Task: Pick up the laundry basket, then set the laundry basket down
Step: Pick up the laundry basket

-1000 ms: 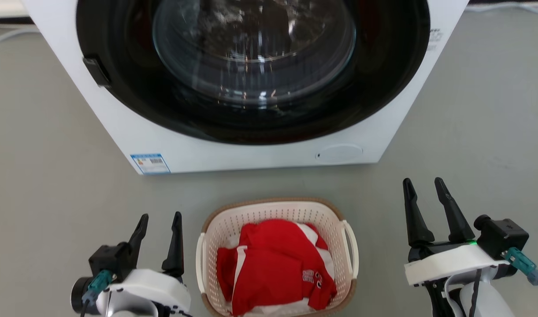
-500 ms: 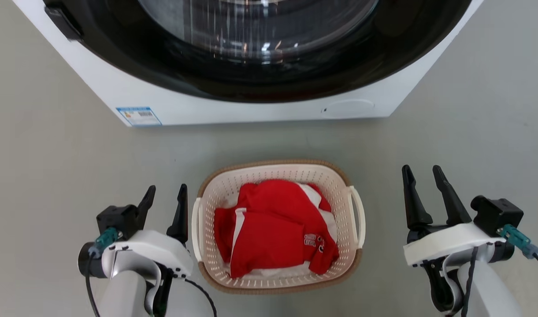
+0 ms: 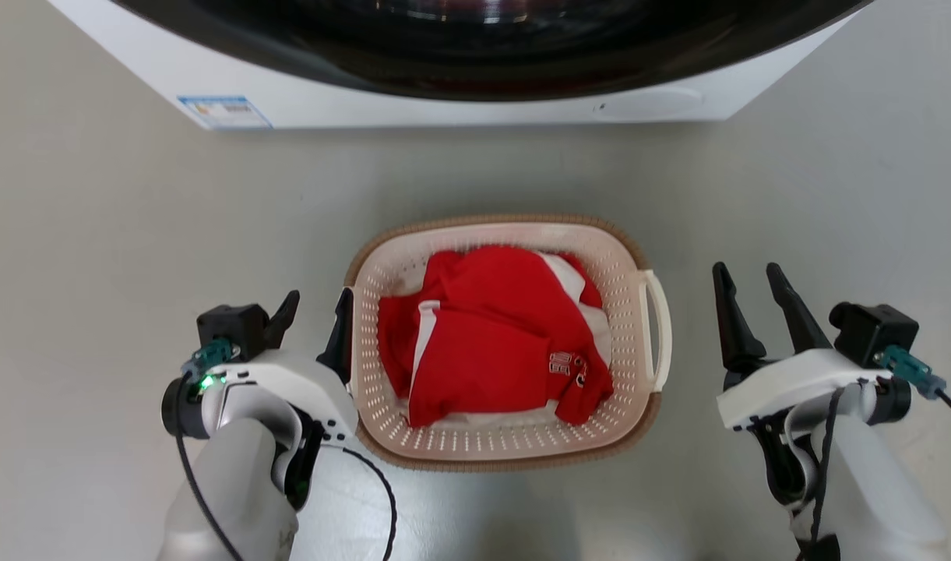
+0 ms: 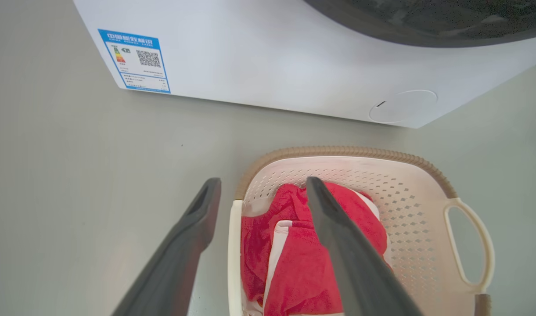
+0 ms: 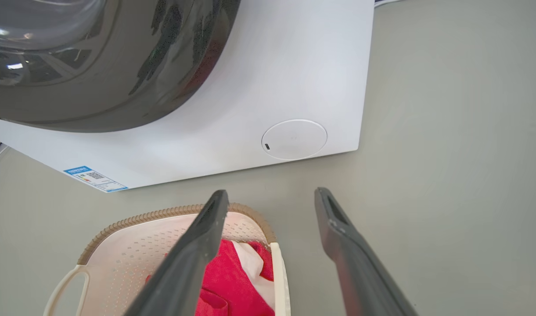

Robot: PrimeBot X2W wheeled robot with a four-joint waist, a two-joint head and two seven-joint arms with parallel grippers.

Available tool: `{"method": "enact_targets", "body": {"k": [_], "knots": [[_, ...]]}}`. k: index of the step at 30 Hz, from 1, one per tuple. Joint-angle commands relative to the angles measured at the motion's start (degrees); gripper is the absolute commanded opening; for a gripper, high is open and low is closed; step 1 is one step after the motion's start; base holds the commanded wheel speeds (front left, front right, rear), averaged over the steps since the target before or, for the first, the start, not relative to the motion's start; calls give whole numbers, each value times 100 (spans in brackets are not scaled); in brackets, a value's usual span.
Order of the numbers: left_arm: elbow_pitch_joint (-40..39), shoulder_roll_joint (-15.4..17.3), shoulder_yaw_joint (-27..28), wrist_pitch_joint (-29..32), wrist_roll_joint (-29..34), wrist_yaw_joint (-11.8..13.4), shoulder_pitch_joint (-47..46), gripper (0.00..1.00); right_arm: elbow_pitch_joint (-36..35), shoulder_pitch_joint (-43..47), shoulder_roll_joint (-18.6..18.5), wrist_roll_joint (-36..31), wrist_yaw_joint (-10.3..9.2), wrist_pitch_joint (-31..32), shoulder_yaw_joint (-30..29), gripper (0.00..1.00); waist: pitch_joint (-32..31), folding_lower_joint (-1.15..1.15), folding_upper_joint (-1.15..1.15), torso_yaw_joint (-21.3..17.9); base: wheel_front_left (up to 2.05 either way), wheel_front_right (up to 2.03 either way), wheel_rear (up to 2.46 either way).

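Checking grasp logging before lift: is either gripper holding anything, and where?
Nothing held. Left gripper is open, its fingers still above and short of the laundry basket's left handle, unclamped. Right gripper is open, clear of the basket's right side.

The laundry basket [image 3: 475,440] is smooth cream plastic, perforated, its brown rim ribbed like weave. The red garment [image 3: 483,351] inside is soft, matt cloth. The washer [image 3: 327,109] panel looks glossy white; the floor [image 3: 93,234] is matt grey.
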Motion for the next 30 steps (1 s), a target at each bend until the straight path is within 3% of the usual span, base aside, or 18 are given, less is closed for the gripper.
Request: {"method": "enact_targets", "body": {"k": [1,18,30], "knots": [[68,96,91,-36,-54,-16,-135,100,26,-50,-12,113,41,-61,167,100,268,0,0,57,0,0,0],[1371,95,-561,-36,-586,43,-1233,100,1150,-966,-147,485,41,-61,995,100,1425,0,0,221,0,0,0],[1734,95,-1154,-36,-1132,21,-1614,100,2112,-1542,-173,901,41,-61,1520,100,1845,0,0,356,0,0,0]]}}
